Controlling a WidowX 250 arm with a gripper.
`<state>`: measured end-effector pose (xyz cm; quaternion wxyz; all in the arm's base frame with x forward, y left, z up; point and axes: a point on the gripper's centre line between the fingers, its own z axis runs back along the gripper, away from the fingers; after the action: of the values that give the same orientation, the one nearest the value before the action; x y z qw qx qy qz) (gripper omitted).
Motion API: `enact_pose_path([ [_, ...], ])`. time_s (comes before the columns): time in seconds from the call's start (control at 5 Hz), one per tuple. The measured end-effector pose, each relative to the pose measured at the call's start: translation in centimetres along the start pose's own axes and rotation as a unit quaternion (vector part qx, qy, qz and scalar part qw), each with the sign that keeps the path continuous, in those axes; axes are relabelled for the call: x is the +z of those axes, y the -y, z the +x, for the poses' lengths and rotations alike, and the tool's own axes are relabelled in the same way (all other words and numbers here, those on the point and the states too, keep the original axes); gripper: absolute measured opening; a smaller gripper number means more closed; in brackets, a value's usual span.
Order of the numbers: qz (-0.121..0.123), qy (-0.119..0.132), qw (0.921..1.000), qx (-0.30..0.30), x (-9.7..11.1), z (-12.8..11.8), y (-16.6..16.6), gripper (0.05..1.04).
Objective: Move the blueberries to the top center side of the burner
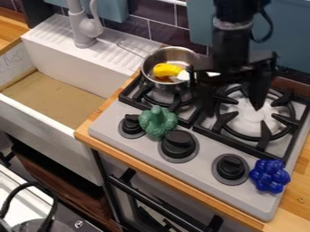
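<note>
The black gripper (234, 108) hangs over the left part of the right burner (264, 131), its two fingers spread apart and nothing visible between them. Bunched and dark blue, the blueberries (269, 176) lie at the stove's front right corner, just right of the rightmost knob. They are nearer the front edge than the gripper and to its right, well apart from it. The arm and gripper cover part of the burner's back left side.
A metal pot (169, 55) holding a yellow item (167, 70) stands on the left burner. Green toy broccoli (158, 121) rests between the left and middle knobs (178, 144). The white sink (63, 156) and grey faucet (79, 25) are at left.
</note>
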<state>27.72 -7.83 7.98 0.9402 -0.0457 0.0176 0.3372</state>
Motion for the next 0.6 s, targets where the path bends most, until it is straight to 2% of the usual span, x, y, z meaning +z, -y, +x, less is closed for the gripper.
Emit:
enact_pose_path([
  [0.2,-0.019,0.016,0.9995,-0.018,-1.7,-2.4,1.6,0.999],
  [0.4,-0.029,0.024,0.9991,-0.019,-3.2,-3.3,2.5,0.999],
  [0.6,-0.015,0.044,0.9988,-0.015,-5.1,-3.5,2.6,0.999],
])
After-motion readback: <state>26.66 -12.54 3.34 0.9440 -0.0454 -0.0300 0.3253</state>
